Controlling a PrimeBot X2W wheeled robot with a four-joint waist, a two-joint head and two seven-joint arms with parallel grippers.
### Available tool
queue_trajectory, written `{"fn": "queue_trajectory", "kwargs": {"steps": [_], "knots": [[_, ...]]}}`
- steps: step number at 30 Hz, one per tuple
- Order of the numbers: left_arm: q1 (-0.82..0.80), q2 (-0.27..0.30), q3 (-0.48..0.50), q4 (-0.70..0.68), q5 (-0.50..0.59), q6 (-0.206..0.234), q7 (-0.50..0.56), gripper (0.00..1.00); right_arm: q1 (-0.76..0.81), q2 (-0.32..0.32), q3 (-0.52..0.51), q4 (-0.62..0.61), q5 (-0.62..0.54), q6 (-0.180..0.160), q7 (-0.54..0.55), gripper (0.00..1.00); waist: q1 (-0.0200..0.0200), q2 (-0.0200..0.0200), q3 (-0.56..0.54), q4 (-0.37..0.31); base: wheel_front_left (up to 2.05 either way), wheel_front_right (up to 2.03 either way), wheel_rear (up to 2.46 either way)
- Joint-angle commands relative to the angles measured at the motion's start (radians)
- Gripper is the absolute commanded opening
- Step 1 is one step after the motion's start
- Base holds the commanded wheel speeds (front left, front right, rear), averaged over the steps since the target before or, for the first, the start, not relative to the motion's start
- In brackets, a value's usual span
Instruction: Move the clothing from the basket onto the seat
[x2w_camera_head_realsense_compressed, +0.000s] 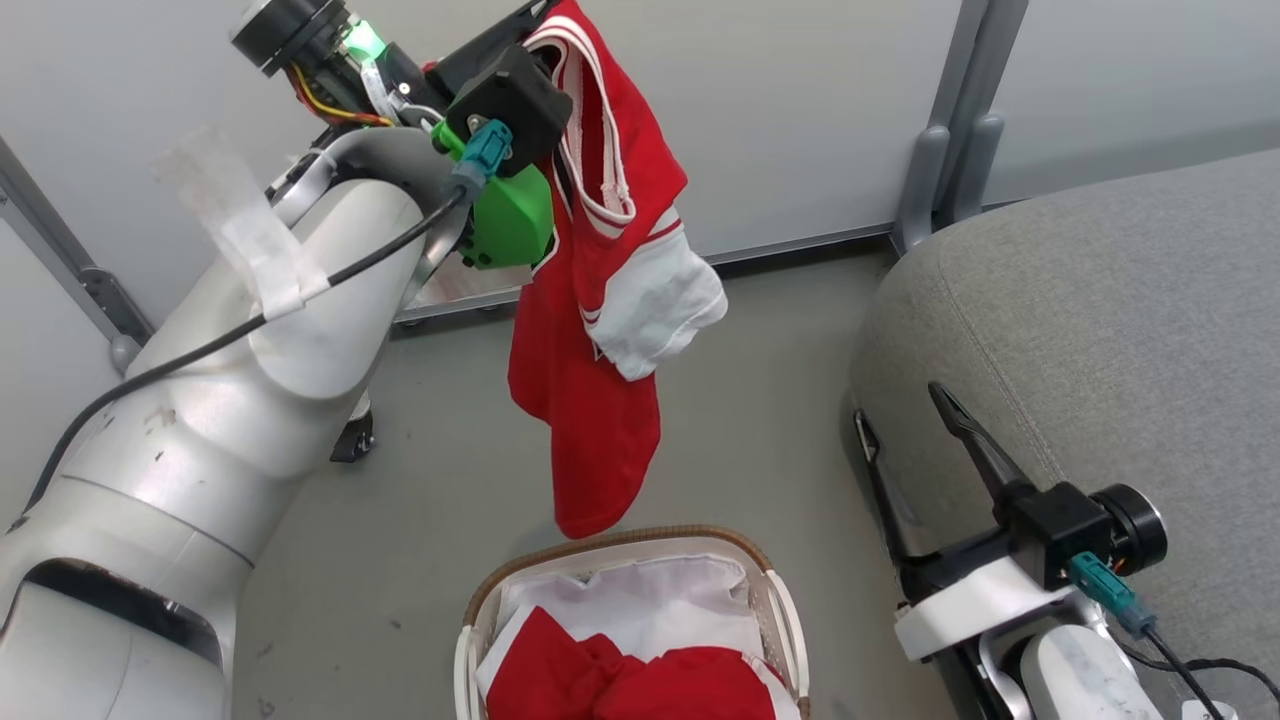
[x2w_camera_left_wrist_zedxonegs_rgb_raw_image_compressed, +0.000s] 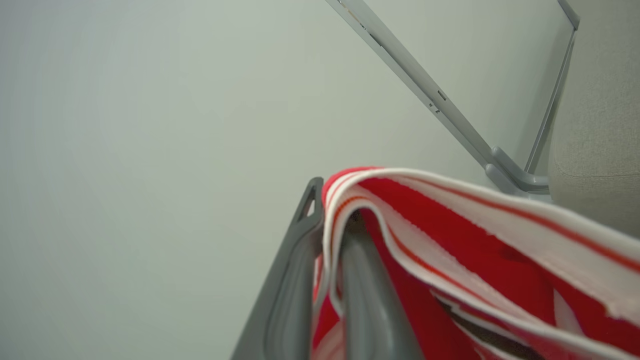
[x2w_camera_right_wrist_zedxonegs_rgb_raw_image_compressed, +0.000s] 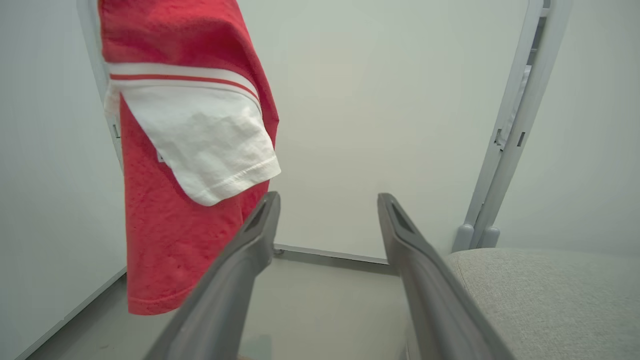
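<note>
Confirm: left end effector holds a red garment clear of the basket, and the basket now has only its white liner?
Not quite. The left end effector holds the red garment clear of the basket, but the head view shows more red clothing lying in it on the white liner.

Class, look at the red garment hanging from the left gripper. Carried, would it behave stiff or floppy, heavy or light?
Probably floppy: the red garment hangs limp in folds. Likely light: the left gripper holds it by its striped trim alone. It may swing when moved.
</note>
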Motion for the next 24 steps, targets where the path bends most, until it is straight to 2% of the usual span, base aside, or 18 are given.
{"fn": "queue_trajectory", "kwargs": {"steps": [1,7,16,24], "knots": [[-0.028,-0.007,-0.008,0.009,-0.011,0.002,0.003,0.00,-0.014,-0.004,0.013,0.001,-0.009,-0.001,-0.002,1.00,0.0001,0.0000,-0.001,0.003,0.00,0.00,0.00],[-0.086,-0.047,-0.062,0.045,-0.047,0.002,0.029,0.00,-0.069,-0.004,0.099,0.021,-0.016,-0.001,-0.002,1.00,0.0001,0.0000,-0.004,0.018,0.00,0.00,0.00],[-0.163,-0.123,-0.155,0.076,-0.118,0.002,0.090,0.00,-0.216,-0.004,0.217,0.121,-0.012,-0.001,-0.002,1.00,0.0001,0.0000,-0.002,0.048,0.00,0.00,0.00],[-0.196,-0.152,-0.205,0.062,-0.160,0.002,0.088,0.00,-0.321,-0.003,0.202,0.201,-0.028,-0.001,-0.002,1.00,0.0001,0.0000,0.004,0.087,0.00,0.00,0.00]]}}
